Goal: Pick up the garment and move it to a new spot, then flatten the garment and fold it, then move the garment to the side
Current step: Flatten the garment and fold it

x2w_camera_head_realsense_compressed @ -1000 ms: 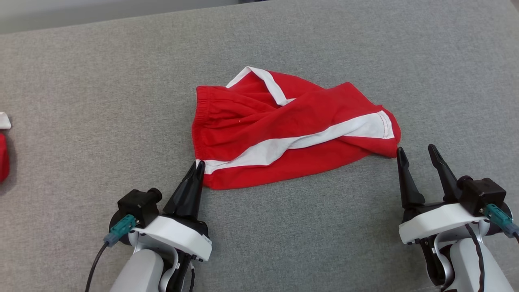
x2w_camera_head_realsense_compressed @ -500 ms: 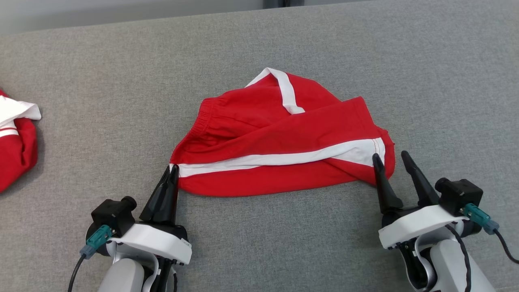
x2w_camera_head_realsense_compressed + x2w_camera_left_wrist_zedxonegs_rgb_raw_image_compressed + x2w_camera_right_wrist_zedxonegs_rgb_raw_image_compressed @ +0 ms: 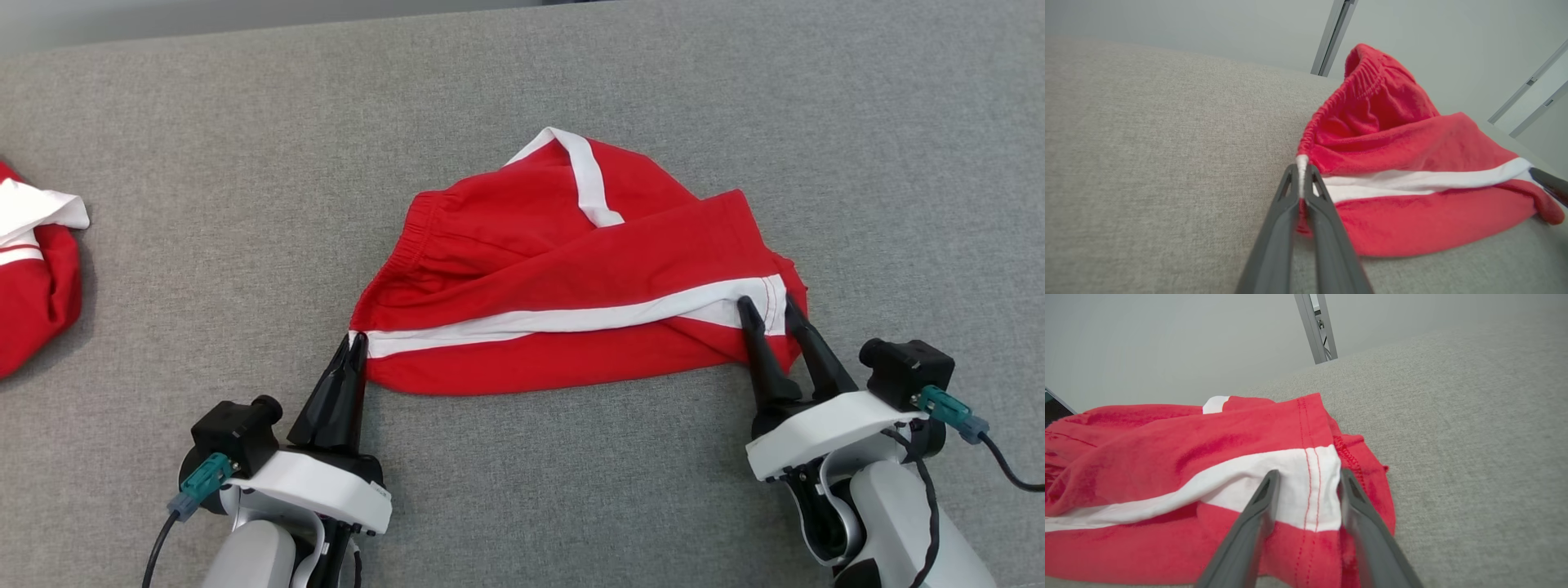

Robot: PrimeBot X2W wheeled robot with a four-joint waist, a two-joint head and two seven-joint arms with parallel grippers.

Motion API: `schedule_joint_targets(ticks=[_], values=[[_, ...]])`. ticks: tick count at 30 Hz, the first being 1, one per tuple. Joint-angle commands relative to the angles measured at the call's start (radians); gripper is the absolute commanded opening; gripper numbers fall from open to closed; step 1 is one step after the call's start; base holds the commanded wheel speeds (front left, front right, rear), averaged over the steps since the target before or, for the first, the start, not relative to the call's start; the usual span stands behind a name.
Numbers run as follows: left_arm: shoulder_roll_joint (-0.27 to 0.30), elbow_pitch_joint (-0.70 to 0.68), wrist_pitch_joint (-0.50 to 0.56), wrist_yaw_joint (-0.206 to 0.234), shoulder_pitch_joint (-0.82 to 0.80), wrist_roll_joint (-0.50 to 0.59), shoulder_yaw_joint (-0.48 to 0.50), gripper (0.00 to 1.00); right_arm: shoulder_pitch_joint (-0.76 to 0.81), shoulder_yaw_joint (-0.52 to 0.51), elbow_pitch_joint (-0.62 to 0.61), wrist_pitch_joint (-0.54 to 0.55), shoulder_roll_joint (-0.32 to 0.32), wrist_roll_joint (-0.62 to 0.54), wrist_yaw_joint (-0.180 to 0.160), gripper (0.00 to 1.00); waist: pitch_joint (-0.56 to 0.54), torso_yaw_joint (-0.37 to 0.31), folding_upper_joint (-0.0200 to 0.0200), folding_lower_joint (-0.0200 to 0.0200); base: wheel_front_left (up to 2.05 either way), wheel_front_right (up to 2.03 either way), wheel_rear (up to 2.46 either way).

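The garment [image 3: 571, 278] is a pair of red shorts with white stripes, lying rumpled on the grey padded surface [image 3: 571, 490]. My left gripper [image 3: 356, 341] is shut on the near-left waistband corner, where a white stripe ends; the left wrist view shows the pinched cloth between its fingertips [image 3: 1301, 168]. My right gripper [image 3: 766, 302] is open at the right leg hem. Its two fingers straddle the white stripe's stitched end [image 3: 1309, 473], resting on the garment [image 3: 1167, 457]. One right fingertip [image 3: 1549, 183] shows at the far end of the garment [image 3: 1412, 163].
Another red and white garment [image 3: 33, 269] lies at the surface's left edge. The surface's far edge runs along the top of the head view, with a pale wall behind. A grey metal post [image 3: 1316, 326] stands beyond it.
My right gripper moved forward and left onto the hem, and its jaws narrowed. My left gripper drew the waistband corner leftward, stretching the shorts out. The head camera also shifted.
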Motion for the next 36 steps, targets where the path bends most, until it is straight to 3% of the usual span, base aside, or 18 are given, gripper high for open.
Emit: schedule_joint_targets(ticks=[1, 3, 8, 11, 14, 20, 28, 32, 36], values=[[0.005, -0.002, 0.0, -0.001, -0.008, 0.0, 0.002, 0.0, -0.006, -0.001, 0.002, 0.0, -0.005, 0.009, 0.0, 0.69, 0.0, 0.001, 0.0, 0.0, 0.0, 0.0, 0.0], [0.005, -0.001, 0.0, -0.001, -0.004, 0.001, 0.001, 0.0, -0.002, 0.0, 0.002, 0.0, -0.005, 0.026, 0.0, 0.49, -0.001, 0.003, 0.0, 0.0, 0.0, 0.0, 0.0], [0.005, -0.001, 0.0, -0.001, 0.002, 0.006, 0.007, 0.0, 0.007, -0.004, -0.01, 0.0, -0.005, 0.033, 0.0, 0.4, -0.001, 0.001, 0.0, 0.0, 0.0, 0.0, 0.0], [0.005, 0.0, 0.0, -0.001, -0.001, 0.009, 0.007, 0.0, 0.008, -0.001, -0.003, 0.0, -0.005, 0.039, 0.0, 0.25, -0.001, -0.001, 0.0, 0.0, 0.0, 0.0, 0.0], [0.005, 0.001, 0.0, -0.001, -0.008, 0.012, 0.004, 0.0, 0.005, 0.001, 0.008, 0.0, -0.005, 0.044, 0.0, 0.0, 0.001, -0.001, 0.0, 0.0, 0.0, 0.0, 0.0], [0.005, -0.001, 0.0, -0.001, -0.019, 0.019, 0.015, 0.0, -0.012, -0.005, 0.014, 0.0, -0.006, 0.047, 0.0, 0.0, -0.003, -0.002, 0.0, 0.0, 0.0, 0.0, 0.0], [0.006, -0.117, 0.0, -0.001, -0.048, 0.066, 0.035, 0.0, -0.01, -0.07, -0.118, 0.0, -0.015, 0.044, 0.0, 0.0, -0.101, -0.013, 0.0, 0.0, 0.0, 0.0, 0.0], [0.055, -0.172, -0.001, -0.001, -0.117, 0.071, 0.002, 0.0, -0.053, -0.052, -0.164, 0.0, -0.055, 0.058, 0.0, 0.0, -0.178, -0.015, 0.0, 0.0, 0.0, 0.0, 0.0], [0.148, -0.182, -0.001, -0.001, -0.22, 0.049, -0.077, 0.0, -0.128, -0.037, -0.202, 0.0, -0.102, 0.077, 0.0, 0.0, -0.247, -0.012, 0.0, 0.0, 0.0, 0.0, 0.0]])
